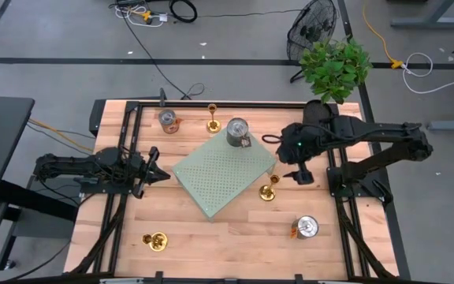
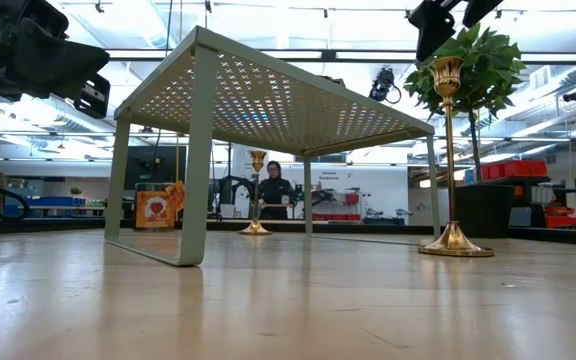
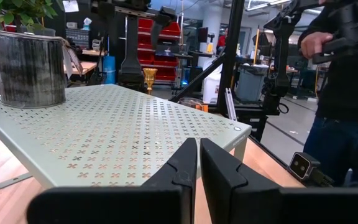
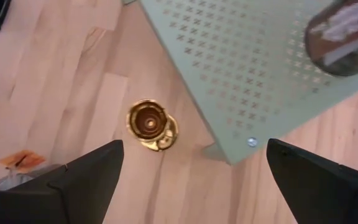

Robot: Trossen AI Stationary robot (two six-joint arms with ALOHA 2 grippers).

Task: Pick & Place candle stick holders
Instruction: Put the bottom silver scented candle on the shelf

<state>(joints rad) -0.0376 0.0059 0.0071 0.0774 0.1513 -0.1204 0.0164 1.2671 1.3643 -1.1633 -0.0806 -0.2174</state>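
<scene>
Three gold candle stick holders show. One (image 1: 269, 189) (image 2: 450, 150) stands on its round base by the right corner of the green perforated shelf (image 1: 223, 173). My right gripper (image 1: 301, 175) (image 4: 191, 180) hangs open above it and slightly to its right, slanting down, and the holder's cup (image 4: 151, 124) shows from above between the fingers and clear of them. A second holder (image 1: 212, 120) (image 2: 257, 195) stands at the far side. A third (image 1: 156, 241) is at the near left. My left gripper (image 1: 160, 175) (image 3: 199, 168) waits shut and level at the shelf's left side.
A tin can (image 1: 238, 132) (image 3: 28, 68) stands on the shelf's far corner. Another can (image 1: 168, 121) is at the far left and another (image 1: 306, 227) at the near right. A potted plant (image 1: 335, 67) stands on the table at the far right. A person (image 3: 347, 93) stands beside the table.
</scene>
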